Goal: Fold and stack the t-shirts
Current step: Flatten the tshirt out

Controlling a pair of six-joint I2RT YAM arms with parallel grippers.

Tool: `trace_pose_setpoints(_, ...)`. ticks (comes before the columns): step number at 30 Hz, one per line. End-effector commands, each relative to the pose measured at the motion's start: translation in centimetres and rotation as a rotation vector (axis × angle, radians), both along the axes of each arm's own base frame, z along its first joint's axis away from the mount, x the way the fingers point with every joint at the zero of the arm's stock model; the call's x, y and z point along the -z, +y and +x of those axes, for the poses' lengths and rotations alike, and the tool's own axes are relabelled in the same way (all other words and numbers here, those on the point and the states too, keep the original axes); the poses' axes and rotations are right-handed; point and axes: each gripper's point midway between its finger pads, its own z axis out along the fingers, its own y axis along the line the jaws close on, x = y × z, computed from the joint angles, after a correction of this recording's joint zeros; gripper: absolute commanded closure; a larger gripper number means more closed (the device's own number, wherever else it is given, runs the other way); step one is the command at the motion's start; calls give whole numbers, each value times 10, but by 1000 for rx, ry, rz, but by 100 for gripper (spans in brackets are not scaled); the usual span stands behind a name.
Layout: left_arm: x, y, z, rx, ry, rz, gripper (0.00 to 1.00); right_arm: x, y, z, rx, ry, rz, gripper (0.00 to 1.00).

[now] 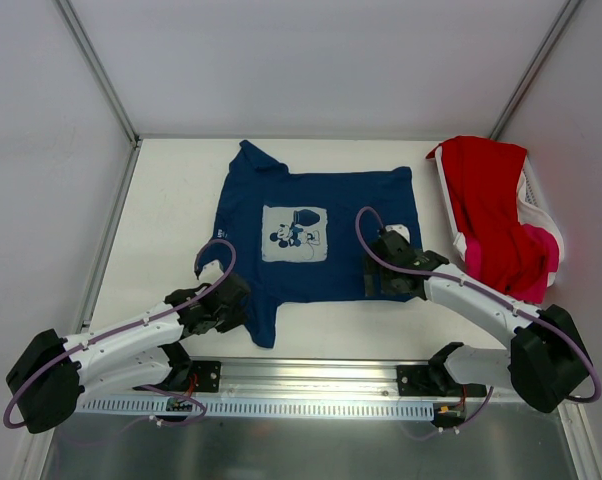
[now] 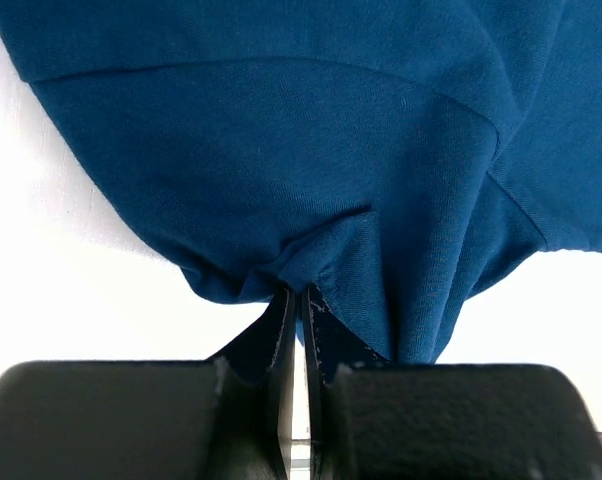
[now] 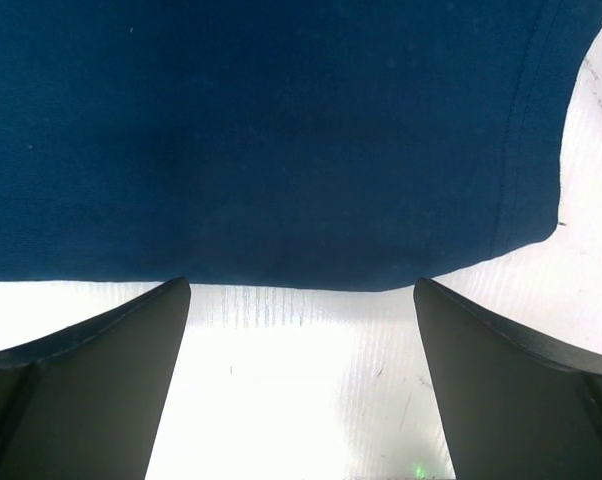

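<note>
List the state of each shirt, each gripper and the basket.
navy t-shirt: spread flat, print up, unfolded.
red t-shirt: crumpled, draped over the basket.
pink t-shirt: bunched beneath the red one.
left gripper: shut on the navy t-shirt's edge.
right gripper: open at its hem.

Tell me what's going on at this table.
Two robot arms are folding tees. The left claw is shut on the near left corner of the navy tee, which lies spread on the table, print up. The right claw hangs open at the tee's near right edge, gripping nothing. A red tee and a pink tee sit in the basket at right.
</note>
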Motion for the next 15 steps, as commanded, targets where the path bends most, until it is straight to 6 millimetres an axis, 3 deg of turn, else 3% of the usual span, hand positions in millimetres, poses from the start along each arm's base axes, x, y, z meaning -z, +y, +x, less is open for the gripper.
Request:
trace_pose_setpoints(1,2,1,-3,19,1,10,100,-9,3,2,15,-15,5,1)
trace_pose_setpoints(6,-17,-13,1,72,-34,-52,100,-14,-6,-8,83,-37,21,1)
trace_pose_setpoints(10,-33,-15,8,93,-95,-67,100,-10,-11,-22,274,-75,147,1)
trace_pose_setpoints(15,-36,-11,11,93,-118,-48,100,0,-38,-37,493,-141,184,1)
